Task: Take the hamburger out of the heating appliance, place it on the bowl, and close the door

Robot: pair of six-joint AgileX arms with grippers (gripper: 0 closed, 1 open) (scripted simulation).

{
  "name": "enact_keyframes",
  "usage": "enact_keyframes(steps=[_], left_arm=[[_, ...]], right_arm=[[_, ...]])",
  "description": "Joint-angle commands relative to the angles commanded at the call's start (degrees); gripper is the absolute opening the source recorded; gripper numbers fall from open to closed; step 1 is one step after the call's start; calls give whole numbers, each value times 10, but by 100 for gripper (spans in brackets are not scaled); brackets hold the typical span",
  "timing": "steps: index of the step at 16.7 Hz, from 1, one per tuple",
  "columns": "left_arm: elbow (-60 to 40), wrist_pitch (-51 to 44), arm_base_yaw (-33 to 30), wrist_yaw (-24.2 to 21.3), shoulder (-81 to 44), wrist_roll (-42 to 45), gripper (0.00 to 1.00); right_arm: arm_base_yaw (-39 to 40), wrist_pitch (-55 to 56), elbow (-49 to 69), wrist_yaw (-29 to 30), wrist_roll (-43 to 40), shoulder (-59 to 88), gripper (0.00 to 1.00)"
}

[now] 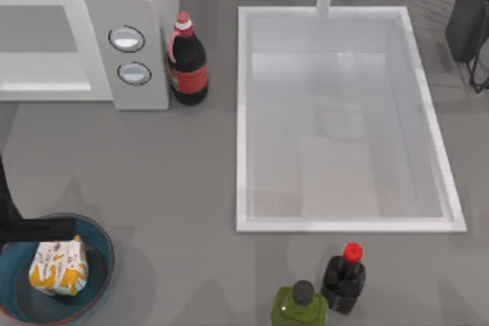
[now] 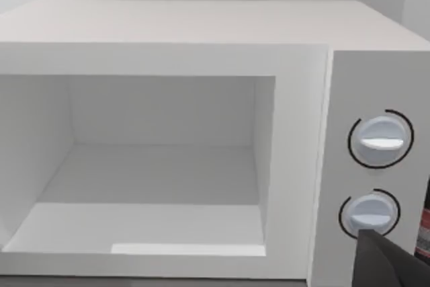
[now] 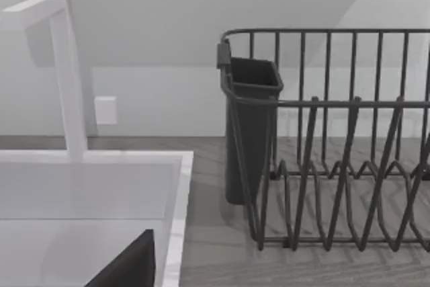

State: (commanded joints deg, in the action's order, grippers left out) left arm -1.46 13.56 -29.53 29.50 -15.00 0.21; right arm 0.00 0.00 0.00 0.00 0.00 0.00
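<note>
Paper-wrapped white-orange hamburger (image 1: 58, 267) sits in blue-teal round bowl (image 1: 103, 243), left gripper (image 1: 53, 228) above it, pincer state unclear; next I'd shut grey microwave (image 1: 141, 13) door.

Left arm (image 1: 23, 228) low at the table's left edge; right arm (image 1: 467, 13) parked far right

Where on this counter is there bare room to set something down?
Bare grey counter lies between the microwave, the sink and the bowl. Crowded: beside the cola bottle, and the front edge by the green bottle and red-capped bottle.
</note>
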Motion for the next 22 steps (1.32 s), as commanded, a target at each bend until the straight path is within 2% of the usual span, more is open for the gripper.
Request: enact_keyframes(steps=[3, 10, 14, 18, 22], left_arm=[[-2, 1, 0, 0, 0, 0, 0], [-9, 123, -83, 83, -128, 3, 0], [-10, 133, -91, 90, -138, 3, 0], [-21, 119, -72, 73, -150, 12, 0], [-100, 48, 26, -12, -225, 65, 0]], right_arm=[[0, 0, 0, 0, 0, 0, 100], [0, 0, 0, 0, 0, 0, 100], [0, 0, 0, 0, 0, 0, 100], [0, 0, 0, 0, 0, 0, 100], [0, 0, 0, 0, 0, 0, 100]])
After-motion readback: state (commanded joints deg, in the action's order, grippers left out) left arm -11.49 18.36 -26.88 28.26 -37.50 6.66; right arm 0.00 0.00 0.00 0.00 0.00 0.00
